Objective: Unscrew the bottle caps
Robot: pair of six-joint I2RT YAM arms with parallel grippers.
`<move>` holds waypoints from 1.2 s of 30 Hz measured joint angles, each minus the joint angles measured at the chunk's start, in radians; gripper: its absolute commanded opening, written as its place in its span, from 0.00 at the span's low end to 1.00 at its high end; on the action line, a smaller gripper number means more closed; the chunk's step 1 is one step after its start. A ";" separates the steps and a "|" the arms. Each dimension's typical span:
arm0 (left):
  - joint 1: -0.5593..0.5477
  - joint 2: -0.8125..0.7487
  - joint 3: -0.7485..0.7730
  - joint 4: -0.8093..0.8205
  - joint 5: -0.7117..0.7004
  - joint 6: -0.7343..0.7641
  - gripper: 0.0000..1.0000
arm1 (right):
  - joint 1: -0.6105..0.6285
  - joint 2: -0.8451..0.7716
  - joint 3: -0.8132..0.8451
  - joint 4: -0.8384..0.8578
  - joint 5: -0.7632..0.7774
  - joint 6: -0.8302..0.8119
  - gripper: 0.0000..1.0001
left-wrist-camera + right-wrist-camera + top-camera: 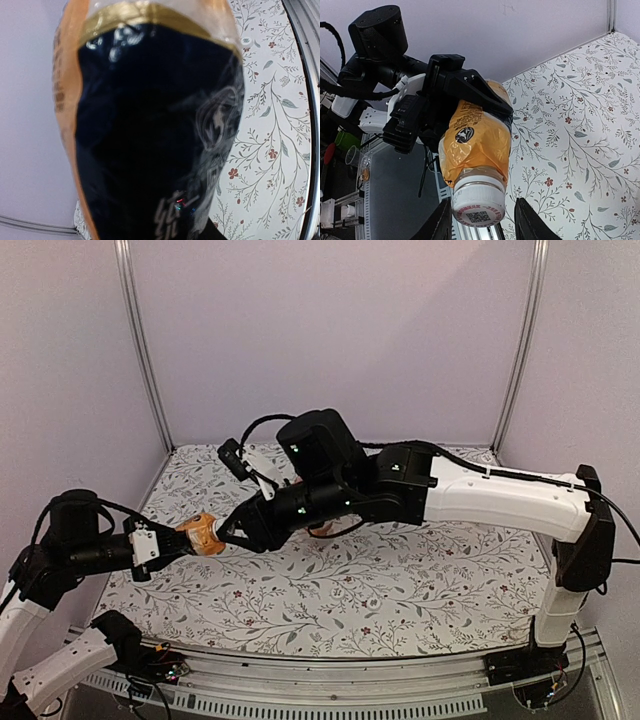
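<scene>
My left gripper (178,539) is shut on the body of the slim bottle with the orange-and-black label (204,533) and holds it level above the table, neck pointing right. Its label fills the left wrist view (150,125), hiding that gripper's fingers. In the right wrist view the bottle (477,140) points at the camera, with the left gripper's black fingers (470,90) clasped round it. Its white cap (479,202) sits between my right gripper's (484,205) open fingers. The left finger (440,222) is close against the cap and the right finger (530,220) stands apart.
The flowered tablecloth (400,580) covers the table. My right arm (480,495) reaches across the middle. Small orange patches (325,530) show under it, mostly hidden, so I cannot tell what they are. White walls and metal posts (145,350) close the back and sides.
</scene>
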 measured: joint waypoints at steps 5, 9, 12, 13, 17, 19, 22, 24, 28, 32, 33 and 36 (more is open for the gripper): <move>0.000 0.000 0.000 0.001 0.000 0.001 0.33 | 0.000 0.008 0.029 -0.001 0.000 0.008 0.21; 0.000 0.000 0.000 -0.001 -0.004 0.003 0.33 | 0.000 0.015 0.045 -0.009 -0.001 0.011 0.04; 0.000 0.003 0.000 -0.002 -0.007 0.005 0.33 | -0.001 0.020 0.056 -0.024 -0.007 0.004 0.00; 0.000 0.003 0.000 -0.002 -0.006 0.005 0.33 | -0.001 0.020 0.059 -0.031 -0.008 0.000 0.00; 0.000 0.008 0.000 -0.003 0.004 0.010 0.33 | 0.005 0.023 0.072 -0.067 -0.008 -0.056 0.00; 0.000 0.009 0.000 -0.014 0.011 0.016 0.33 | 0.022 0.020 0.068 -0.079 0.016 -0.140 0.00; 0.000 0.011 0.000 -0.052 0.053 0.039 0.33 | 0.071 -0.007 0.024 -0.079 0.100 -0.326 0.00; -0.002 0.015 0.000 -0.090 0.104 0.058 0.33 | 0.128 -0.036 -0.021 -0.072 0.195 -0.489 0.00; -0.003 0.020 0.005 -0.154 0.195 0.094 0.33 | 0.222 -0.056 -0.064 -0.052 0.378 -0.790 0.00; -0.003 0.021 0.016 -0.191 0.213 0.116 0.33 | 0.280 -0.056 -0.121 0.026 0.555 -1.078 0.00; -0.002 0.021 0.017 -0.200 0.207 0.122 0.33 | 0.291 -0.056 -0.142 0.056 0.591 -1.148 0.00; -0.002 0.026 0.017 -0.219 0.195 0.132 0.33 | 0.306 -0.056 -0.195 0.132 0.665 -1.350 0.00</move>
